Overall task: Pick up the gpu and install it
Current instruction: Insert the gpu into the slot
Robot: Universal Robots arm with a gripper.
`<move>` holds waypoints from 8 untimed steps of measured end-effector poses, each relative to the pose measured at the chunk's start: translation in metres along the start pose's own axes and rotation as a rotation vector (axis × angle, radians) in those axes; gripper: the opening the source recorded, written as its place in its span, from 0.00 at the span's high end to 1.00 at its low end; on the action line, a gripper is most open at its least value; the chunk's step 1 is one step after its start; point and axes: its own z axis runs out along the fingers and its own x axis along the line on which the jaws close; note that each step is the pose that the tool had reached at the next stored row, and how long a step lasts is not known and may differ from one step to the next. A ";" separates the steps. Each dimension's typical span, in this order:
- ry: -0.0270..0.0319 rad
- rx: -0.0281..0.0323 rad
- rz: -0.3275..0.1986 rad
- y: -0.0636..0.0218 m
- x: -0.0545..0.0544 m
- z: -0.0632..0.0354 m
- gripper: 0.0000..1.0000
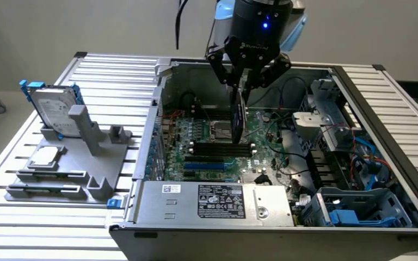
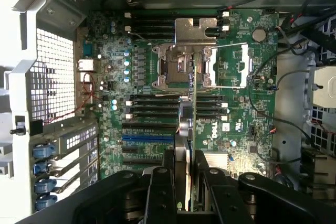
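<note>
Pincer (image 1: pixel 247 73) in the exterior view hangs over the open computer case (image 1: pixel 383 109), pressed onto the top edge of the gpu (image 1: pixel 239 117). The card hangs straight down from it, edge-on and upright, above the motherboard (image 1: pixel 202 136) near the middle of the case. Whether its lower edge touches the board cannot be told. On the exterior view's left, the hard drive (image 1: pixel 53 109) stands in a grey holder on the surface (image 1: pixel 115 68), well apart from the work.

In the wrist view the pincer (image 2: pixel 185 179) has one of its fingers (image 2: pixel 160 182) on each side of the gpu (image 2: pixel 188 124), which runs away from it as a thin strip across the black memory slots (image 2: pixel 152 106) toward the processor socket (image 2: pixel 181 69). By my reading the pick-up is done and the install is in hand, the card being carried and not yet seated. Seating it calls for its lower edge to be square over its slot and for the grip to stay firm
</note>
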 end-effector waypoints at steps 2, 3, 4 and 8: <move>0.0000 0.0000 0.000 0.0000 0.000 0.0001 0.74; 0.0002 0.0005 -0.009 0.0001 0.000 0.0001 0.74; 0.0003 0.0014 -0.027 0.0001 0.000 0.0003 0.74; 0.0017 0.0062 -0.099 0.0001 0.000 0.0007 0.74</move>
